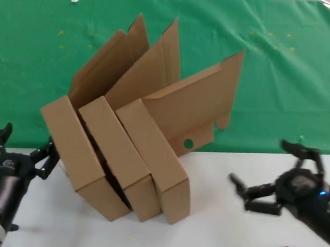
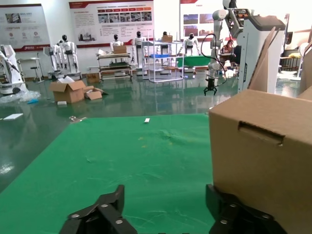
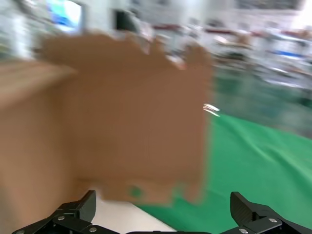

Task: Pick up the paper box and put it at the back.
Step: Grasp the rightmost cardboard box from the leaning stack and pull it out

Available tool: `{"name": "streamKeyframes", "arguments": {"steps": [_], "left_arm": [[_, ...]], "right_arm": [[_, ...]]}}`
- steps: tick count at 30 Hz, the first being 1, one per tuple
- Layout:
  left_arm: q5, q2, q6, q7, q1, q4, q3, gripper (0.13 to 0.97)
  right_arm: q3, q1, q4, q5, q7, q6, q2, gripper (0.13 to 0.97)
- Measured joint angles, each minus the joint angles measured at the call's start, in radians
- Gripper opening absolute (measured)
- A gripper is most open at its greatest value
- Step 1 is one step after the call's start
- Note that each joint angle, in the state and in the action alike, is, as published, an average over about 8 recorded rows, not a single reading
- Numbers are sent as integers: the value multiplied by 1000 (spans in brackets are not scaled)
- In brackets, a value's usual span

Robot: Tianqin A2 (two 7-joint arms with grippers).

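Head view shows three boxes leaning side by side, lids up, half on the white counter (image 1: pixel 218 180) and half on the green cloth (image 1: pixel 43 61). None is lifted yet, so this looks like the reach step. The right end effector (image 1: pixel 257 198) is spread wide, near the right box (image 1: pixel 159 152) but not touching. The left end effector (image 1: pixel 21 148) is only partly open, just beside the left box (image 1: pixel 75 156). Next, I think, one must close on a box edge and carry it back onto the cloth. Two end effectors, three boxes.

Three cardboard boxes (image 1: pixel 122 154) crowd the middle, raised lids (image 1: pixel 163 77) — bare green cloth (image 1: pixel 284 82) behind.
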Motion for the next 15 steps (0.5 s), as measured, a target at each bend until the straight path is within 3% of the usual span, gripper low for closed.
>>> {"name": "streamKeyframes", "arguments": {"steps": [8,15], "left_arm": [[0,0,0,0,0,0,0,657],[0,0,0,0,0,0,0,783]], "right_arm": [[-258,195,-84,359,-264,-363,83,966],[-534,422,-312,584,-385,-674,96,966]]}}
